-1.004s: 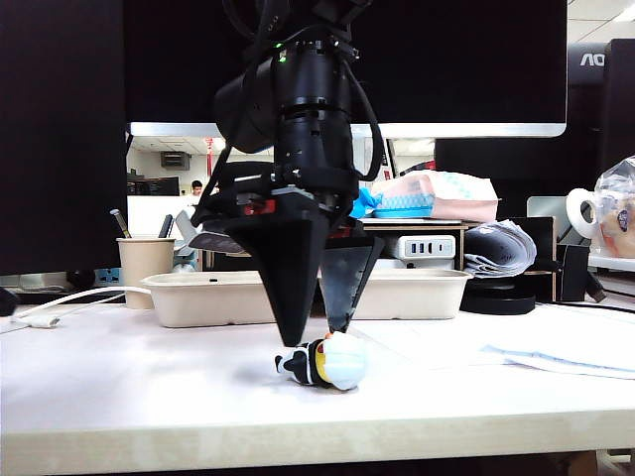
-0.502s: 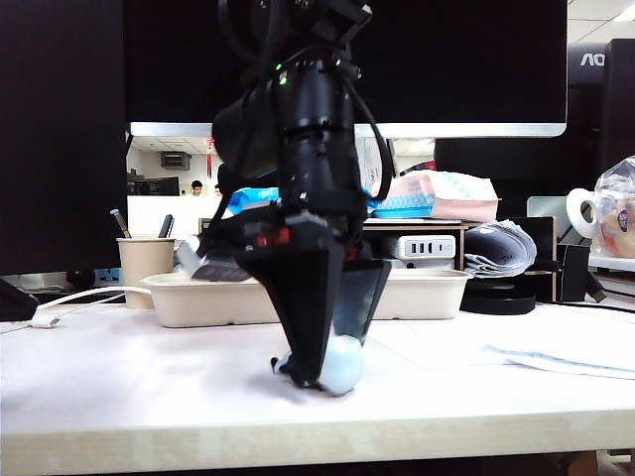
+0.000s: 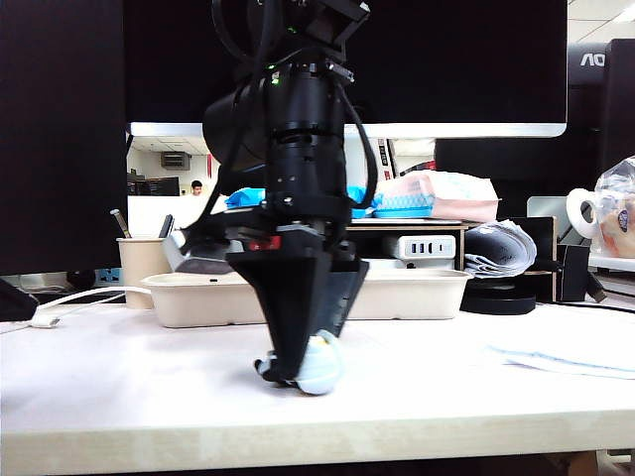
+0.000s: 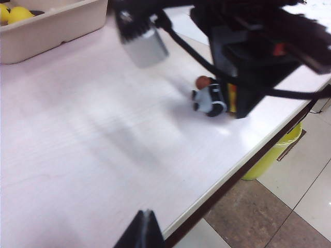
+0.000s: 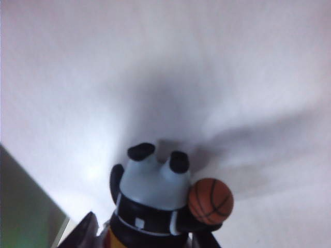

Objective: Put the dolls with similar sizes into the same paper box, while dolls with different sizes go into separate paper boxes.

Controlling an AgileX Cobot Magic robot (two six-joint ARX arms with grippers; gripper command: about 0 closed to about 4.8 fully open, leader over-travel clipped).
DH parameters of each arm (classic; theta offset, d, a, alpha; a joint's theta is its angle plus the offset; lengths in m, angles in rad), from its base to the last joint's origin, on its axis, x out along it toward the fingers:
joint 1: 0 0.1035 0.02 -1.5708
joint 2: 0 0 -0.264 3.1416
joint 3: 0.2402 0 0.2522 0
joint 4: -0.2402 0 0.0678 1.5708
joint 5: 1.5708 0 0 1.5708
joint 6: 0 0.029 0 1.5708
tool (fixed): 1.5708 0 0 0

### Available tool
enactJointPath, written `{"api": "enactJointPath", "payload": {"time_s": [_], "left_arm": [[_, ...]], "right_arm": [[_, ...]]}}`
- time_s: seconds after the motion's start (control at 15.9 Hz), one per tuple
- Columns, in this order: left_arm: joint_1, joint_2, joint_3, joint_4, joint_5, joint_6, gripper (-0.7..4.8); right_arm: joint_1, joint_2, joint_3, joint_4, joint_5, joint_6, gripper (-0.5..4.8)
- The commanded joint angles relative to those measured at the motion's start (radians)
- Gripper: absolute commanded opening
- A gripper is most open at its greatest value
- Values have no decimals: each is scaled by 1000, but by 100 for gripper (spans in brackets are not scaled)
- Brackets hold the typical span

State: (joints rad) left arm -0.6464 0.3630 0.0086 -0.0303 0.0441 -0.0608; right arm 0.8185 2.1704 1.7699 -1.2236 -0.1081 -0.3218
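Right gripper [image 3: 301, 372] down on the table [image 3: 119, 397] near the front edge, fingers either side of the panda doll [image 3: 316, 367] lying there; looks clamped on it, doll between the tips in the right wrist view [image 5: 155, 199]. Left gripper [image 4: 142, 232]: only a dark tip visible, can't tell if apart or together. Behind: box [image 3: 189, 296] along the back; yellow doll [image 4: 15, 13] in a box [image 4: 51, 28].

The right arm stands steeply over the table, its right gripper [image 3: 298, 375] pointing down with jaws narrowed, while the left gripper [image 4: 142, 232] hovers apart.
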Motion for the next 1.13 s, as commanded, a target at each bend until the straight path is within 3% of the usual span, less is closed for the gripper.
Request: {"api": "enactJointPath", "payload": {"time_s": [0.06,0.31,0.5,0.69,0.94,1.0,1.07,1.13], "left_arm": [[0,-8,1,10,2,0,-5],[27,-111,1,10,4,1,-5],[140,-232,1,10,4,0,-5],[249,-313,1,10,4,0,-5],[390,-359,1,10,3,1,-5],[423,-359,1,8,4,0,-5],[437,-359,1,8,2,0,-5],[445,-359,1,9,2,0,-5]], "right_arm": [[-4,-2,6,79,2,8,103],[-37,-3,148,117,-1,10,103],[-121,-2,286,322,-4,19,103],[-195,21,291,539,-51,69,103],[-214,106,291,629,-104,109,105],[-210,135,291,647,-105,119,143],[-210,145,291,665,-105,146,258],[-210,144,291,673,-105,166,297]]}}
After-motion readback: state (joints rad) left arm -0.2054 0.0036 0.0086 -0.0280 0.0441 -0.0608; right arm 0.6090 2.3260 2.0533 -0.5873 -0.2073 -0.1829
